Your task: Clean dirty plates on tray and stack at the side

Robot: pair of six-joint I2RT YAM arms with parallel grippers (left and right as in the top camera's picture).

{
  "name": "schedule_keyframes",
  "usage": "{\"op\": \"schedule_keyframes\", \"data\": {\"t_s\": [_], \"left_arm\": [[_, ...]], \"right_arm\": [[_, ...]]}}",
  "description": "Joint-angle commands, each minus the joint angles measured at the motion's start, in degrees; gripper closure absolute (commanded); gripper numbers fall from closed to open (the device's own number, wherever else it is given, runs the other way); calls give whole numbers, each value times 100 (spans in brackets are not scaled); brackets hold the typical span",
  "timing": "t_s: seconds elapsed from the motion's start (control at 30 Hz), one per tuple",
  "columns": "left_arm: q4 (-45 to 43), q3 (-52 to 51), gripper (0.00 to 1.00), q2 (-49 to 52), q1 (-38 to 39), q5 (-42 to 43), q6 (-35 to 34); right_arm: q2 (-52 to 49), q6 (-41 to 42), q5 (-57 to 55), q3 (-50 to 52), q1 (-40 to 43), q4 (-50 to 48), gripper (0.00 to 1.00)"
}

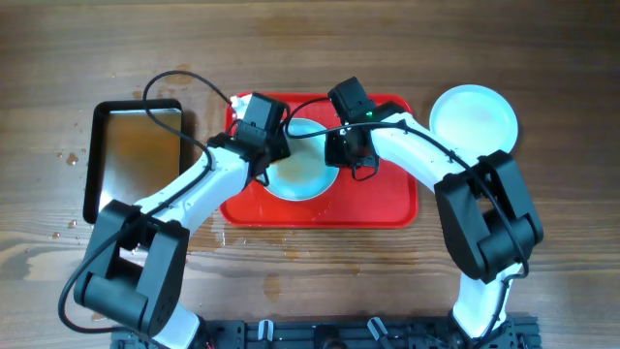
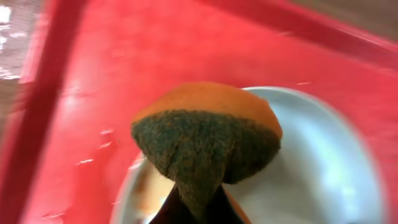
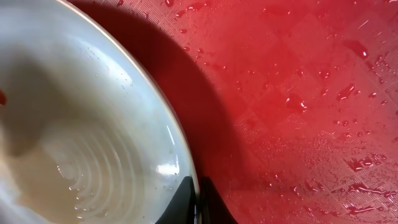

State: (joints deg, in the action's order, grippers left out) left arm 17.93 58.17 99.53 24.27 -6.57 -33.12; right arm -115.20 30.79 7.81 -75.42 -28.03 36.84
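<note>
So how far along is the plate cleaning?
Done: one clean-looking side plate sits on the table right of the tray. In hand: right gripper pinches the rim of the tray plate, left gripper holds a sponge over it; it looks wet, with a brownish smear. Left: finish scrubbing, then stack it at the side. No other plates visible.

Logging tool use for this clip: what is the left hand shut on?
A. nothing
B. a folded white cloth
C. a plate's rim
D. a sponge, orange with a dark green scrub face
D: the left wrist view shows the left hand pinching an orange and dark green sponge above the plate that lies on the red tray.
</note>
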Motion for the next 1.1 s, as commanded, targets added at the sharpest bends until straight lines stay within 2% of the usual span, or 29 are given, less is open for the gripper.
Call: {"op": "schedule_keyframes", "data": {"t_s": [0.0,0.3,0.5,0.67,0.73,0.9,1.0,1.07], "left_arm": [[-195,98,96,337,28,662,-511],[-789,98,96,1327,24,695,-632],[50,111,96,1226,22,-791,-289],[1034,160,96,586,22,-2524,-232],[1108,160,96,304,22,-2796,87],[874,160,96,-404,39,-2743,289],[682,160,96,-544,35,-1939,286],[472,157,96,-417,33,-1088,216]], "right_arm": [[-170,-66,-352,-22,22,59,96],[-170,-66,-352,-22,22,63,96],[-170,-83,-354,-7,22,52,96],[-170,-81,-352,7,22,37,96],[-170,-81,-352,7,22,35,96],[-170,-81,-352,7,22,35,96],[-170,-79,-352,7,22,31,95],[-170,-76,-352,7,22,28,96]]}}
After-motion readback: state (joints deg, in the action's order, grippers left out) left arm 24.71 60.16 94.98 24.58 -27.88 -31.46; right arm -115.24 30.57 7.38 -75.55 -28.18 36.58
